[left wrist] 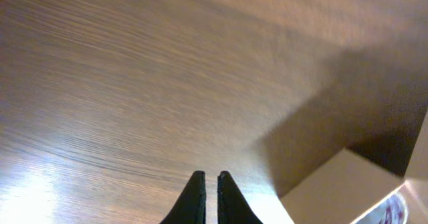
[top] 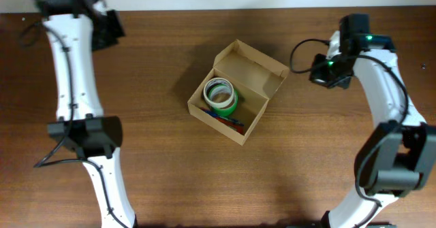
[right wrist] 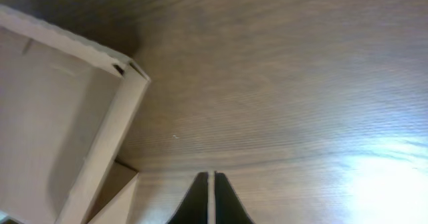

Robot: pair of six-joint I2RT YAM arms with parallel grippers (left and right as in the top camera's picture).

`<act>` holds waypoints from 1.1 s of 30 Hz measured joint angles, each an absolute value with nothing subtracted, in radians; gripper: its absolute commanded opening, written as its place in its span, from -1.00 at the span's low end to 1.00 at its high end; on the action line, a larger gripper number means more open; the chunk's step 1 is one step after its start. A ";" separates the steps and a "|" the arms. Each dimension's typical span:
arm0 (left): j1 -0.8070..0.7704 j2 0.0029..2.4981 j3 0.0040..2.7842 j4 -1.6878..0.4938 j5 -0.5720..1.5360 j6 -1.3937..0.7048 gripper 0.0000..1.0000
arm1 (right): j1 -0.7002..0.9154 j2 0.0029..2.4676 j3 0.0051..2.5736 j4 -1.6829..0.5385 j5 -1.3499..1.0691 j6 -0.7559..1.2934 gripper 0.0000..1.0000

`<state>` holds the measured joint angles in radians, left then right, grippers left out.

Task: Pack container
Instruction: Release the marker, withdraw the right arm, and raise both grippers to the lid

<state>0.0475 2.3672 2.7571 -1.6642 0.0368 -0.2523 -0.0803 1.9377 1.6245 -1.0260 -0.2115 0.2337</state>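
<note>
The container (top: 262, 70), a tan cardboard box, stands open at the table's centre with its flap lid tipped back to the upper right. Inside lie a green and white tape roll (top: 221, 95) and thin blue and red items (top: 229, 122) along the front wall. My left gripper (top: 107, 29) hovers at the far left back, shut and empty (left wrist: 206, 177); a corner of the container (left wrist: 348, 190) shows at its lower right. My right gripper (top: 325, 73) hangs just right of the lid, shut on nothing (right wrist: 208, 176), with the lid (right wrist: 60, 117) to its left.
The brown wooden table (top: 157, 173) runs under everything. White arm links and dark joint housings (top: 85, 136) stand along the left side, and the right arm's elbow is at the right edge. A pale wall borders the table's back.
</note>
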 measured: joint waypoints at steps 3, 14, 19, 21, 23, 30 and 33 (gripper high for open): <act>-0.007 2.367 2.687 -1.652 0.014 -0.249 -0.85 | -0.058 1.985 1.624 -0.973 -0.257 0.271 -0.92; -0.037 2.367 2.563 -1.618 -0.019 -0.249 -0.78 | 0.044 2.139 1.618 -0.781 -0.362 0.355 -0.93; -0.036 2.367 2.563 -1.610 -0.019 -0.249 -0.76 | 0.067 2.141 1.617 -0.659 -0.429 0.345 -0.92; -0.036 2.367 2.562 -1.606 -0.019 -0.249 -0.74 | 0.068 2.141 1.617 -0.624 -0.471 0.331 -0.92; -0.036 2.367 2.560 -1.599 -0.019 -0.249 -0.74 | 0.068 2.141 1.617 -0.596 -0.505 0.323 -0.92; -0.036 2.367 2.485 -1.528 0.022 -0.249 -0.72 | 0.068 2.141 1.617 -0.588 -0.558 0.309 -0.92; -0.036 2.367 2.411 -1.454 0.110 -0.249 -0.72 | 0.067 2.141 1.617 -0.597 -0.558 0.309 -0.92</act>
<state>-0.0364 2.3672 2.4111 -1.4540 0.1097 -0.2493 0.0669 2.1407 1.6173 -0.5968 -0.5583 0.3092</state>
